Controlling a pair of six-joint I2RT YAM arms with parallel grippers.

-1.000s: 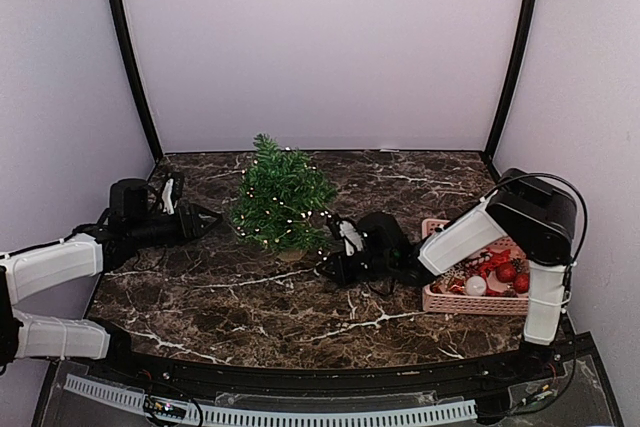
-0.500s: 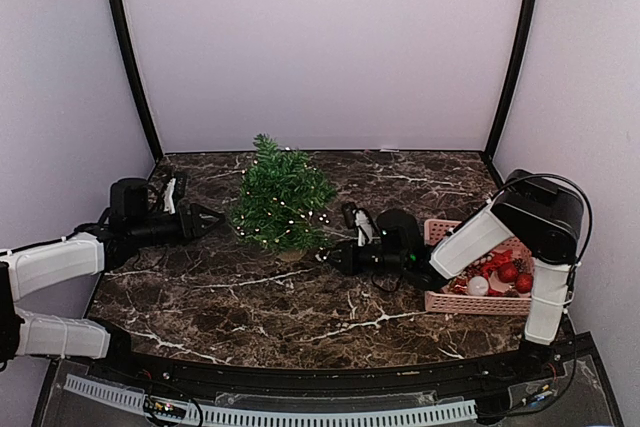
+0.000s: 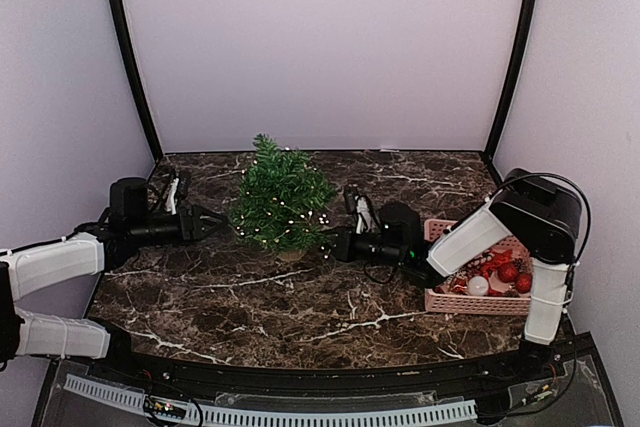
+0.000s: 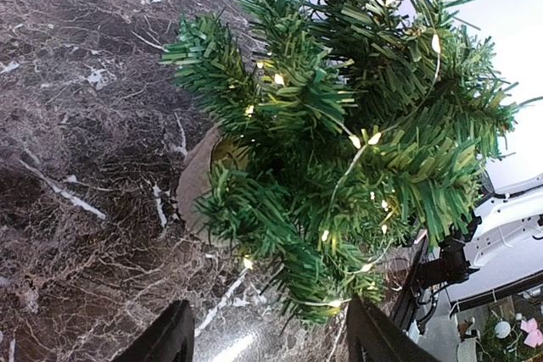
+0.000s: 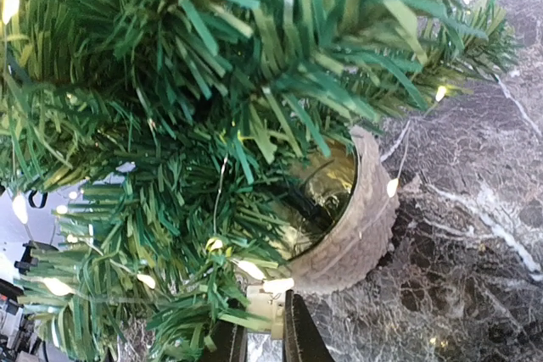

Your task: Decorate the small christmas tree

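Now your right gripper (image 3: pixel 338 244), pinching the light string (image 5: pixel 265 304), sits against the tree (image 3: pixel 280 202), nearer than your part-open, empty left gripper (image 3: pixel 218 223).

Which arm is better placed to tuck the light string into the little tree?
Right. The right tool appears to pinch the light string by the pot of the tree; the left tool hangs open and empty on its other side.

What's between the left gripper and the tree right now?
Only bare marble tabletop; the top view shows the left gripper short of the tree, nothing between.
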